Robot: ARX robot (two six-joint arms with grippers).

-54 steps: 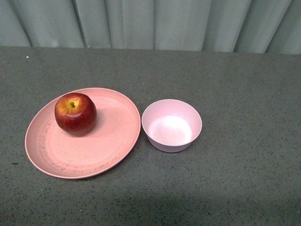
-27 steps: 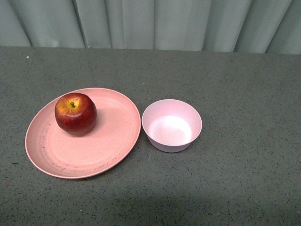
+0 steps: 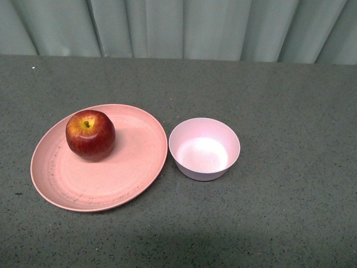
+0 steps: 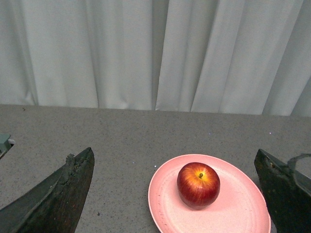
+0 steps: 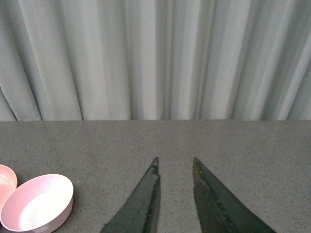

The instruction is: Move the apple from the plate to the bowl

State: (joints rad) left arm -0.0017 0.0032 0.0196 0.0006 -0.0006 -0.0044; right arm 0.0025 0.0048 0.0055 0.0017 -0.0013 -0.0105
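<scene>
**A staged test bench, probably in a lab or studio rather than a lived-in room.**
A flat, dark grey speckled bench (image 3: 279, 223) is seen in every view, closed off along its far edge by a pale grey-green pleated curtain (image 3: 184, 28) hung as a plain backdrop. Homely props are laid out on it: a salmon-pink plate (image 3: 111, 178) carrying an apple (image 3: 90, 135), with a small pale pink bowl (image 3: 189, 170) beside it. What lies behind the curtain is hidden, so the kind of building cannot be told.
</scene>
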